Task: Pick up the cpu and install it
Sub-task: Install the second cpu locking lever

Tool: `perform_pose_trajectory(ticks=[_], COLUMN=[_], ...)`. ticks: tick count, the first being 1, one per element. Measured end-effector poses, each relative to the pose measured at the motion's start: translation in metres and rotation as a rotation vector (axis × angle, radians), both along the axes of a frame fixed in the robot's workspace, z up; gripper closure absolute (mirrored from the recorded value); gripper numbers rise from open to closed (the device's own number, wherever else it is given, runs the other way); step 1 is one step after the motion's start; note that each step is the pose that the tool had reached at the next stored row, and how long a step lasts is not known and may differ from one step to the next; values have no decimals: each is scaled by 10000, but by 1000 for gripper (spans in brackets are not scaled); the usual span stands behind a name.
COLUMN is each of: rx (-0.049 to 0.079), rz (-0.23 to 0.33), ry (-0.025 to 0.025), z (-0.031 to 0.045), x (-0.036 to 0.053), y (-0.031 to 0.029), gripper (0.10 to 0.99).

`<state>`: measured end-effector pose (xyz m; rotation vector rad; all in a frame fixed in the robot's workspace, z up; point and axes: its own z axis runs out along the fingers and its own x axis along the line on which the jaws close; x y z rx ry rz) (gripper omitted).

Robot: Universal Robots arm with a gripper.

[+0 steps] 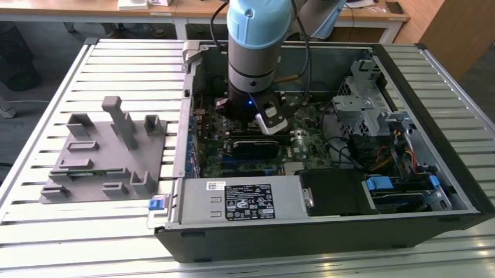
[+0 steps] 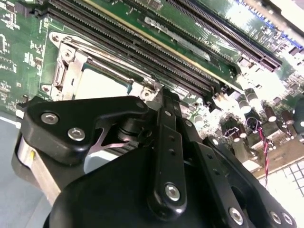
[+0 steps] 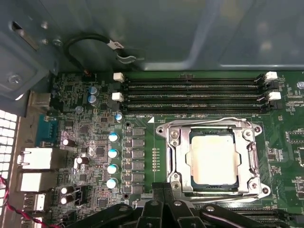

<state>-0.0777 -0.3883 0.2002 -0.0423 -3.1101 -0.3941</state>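
My black gripper, fingers pressed together and empty, hovers beside the steel socket frame where the square silver cpu sits on the green motherboard.

A slatted metal table carries 2 things — a grey fixture and an open computer case.

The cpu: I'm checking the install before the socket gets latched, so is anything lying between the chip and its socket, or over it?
Nothing visible does. In the first wrist view the cpu already lies inside the socket's metal frame on the motherboard, its silver top uncovered. The claw's black linkage sits at the frame's near edge, not over the chip.
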Motion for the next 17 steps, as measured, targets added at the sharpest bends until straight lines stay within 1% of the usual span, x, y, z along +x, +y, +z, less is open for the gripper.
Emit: perform_pose_trajectory(ticks=[2, 9, 15, 17], rx=[4, 40, 52, 89], rz=[0, 0, 0, 2], ry=[1, -2, -1, -2], z=[42, 135, 247, 266], x=[0, 0, 0, 0], y=[0, -2, -2, -2], gripper=[980, 980, 980, 980])
